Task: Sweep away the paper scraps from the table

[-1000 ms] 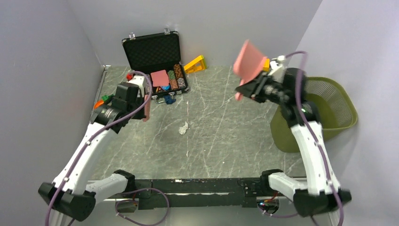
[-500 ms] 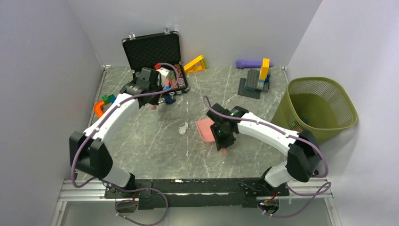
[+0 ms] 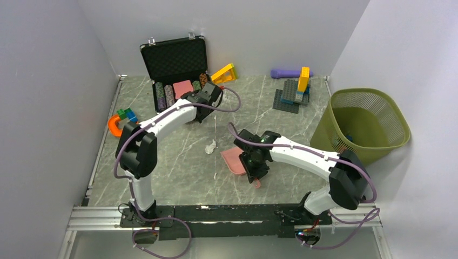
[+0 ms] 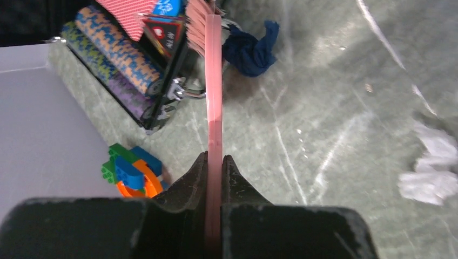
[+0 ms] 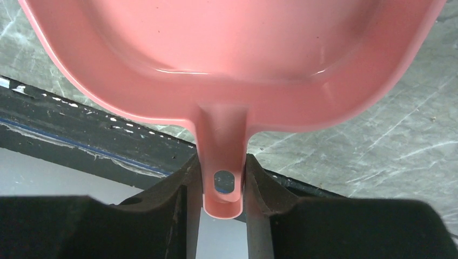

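Left hand clamped tight on thin pink brush; bristle end at front corner of open black case. Navy paper scrap on table, just beside bristles, near case front. White paper scrap well out from case. Right hand clamped on pink dustpan handle; pan near white paper scrap, on side away from case.

Place: we see a robot lab test cell.
Evidence: we note plain grey partition walls and robot arms bolted to a railed table.
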Robot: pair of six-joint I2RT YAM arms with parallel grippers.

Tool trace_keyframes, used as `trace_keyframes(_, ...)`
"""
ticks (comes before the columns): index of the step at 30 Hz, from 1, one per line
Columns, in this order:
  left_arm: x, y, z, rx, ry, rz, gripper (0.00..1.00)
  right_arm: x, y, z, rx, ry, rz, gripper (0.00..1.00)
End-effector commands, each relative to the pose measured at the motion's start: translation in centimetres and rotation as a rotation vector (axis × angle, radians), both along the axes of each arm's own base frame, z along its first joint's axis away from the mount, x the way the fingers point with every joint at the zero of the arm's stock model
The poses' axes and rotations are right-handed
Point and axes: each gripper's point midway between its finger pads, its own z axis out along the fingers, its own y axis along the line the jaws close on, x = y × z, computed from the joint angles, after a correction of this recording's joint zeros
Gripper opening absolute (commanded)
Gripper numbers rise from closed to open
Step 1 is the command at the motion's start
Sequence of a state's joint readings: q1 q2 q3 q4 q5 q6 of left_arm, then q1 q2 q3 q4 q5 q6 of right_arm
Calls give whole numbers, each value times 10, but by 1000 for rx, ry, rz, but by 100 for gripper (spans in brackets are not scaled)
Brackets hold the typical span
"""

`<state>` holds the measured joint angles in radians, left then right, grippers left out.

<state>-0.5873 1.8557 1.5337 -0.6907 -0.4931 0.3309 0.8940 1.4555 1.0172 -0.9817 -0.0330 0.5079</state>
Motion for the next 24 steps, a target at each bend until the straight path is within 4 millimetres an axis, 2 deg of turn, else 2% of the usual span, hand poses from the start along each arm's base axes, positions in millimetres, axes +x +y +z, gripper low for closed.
trace_keyframes(1,-41,-10,3,-84,194,-22,0,1,10,-6,31,-7,20,0)
trace_keyframes(3,-72,-33,0,-234,317,-80,0,1,11,-6,39,-9,25,0)
trace_keyframes(5,-95,-44,4,-319,370,-98,0,2,12,-7,41,-10,31,0)
trace_keyframes(7,-109,-40,14,-348,351,-66,0,2,13,-9,39,-9,35,0)
trace_keyframes(9,-113,-30,26,-353,306,-35,0,1,15,-10,46,-7,46,0)
trace_keyframes(12,-109,-14,42,-314,226,12,0,-2,20,-12,46,-4,82,0)
trace_keyframes(15,-100,-7,50,-273,183,29,0,-9,26,-17,11,12,140,0)
trace_keyframes(19,-86,-8,49,-239,154,29,0,-16,33,-24,-29,48,191,0)
trace_keyframes(24,-62,-11,47,-184,120,49,0,-9,42,-23,-54,55,212,0)
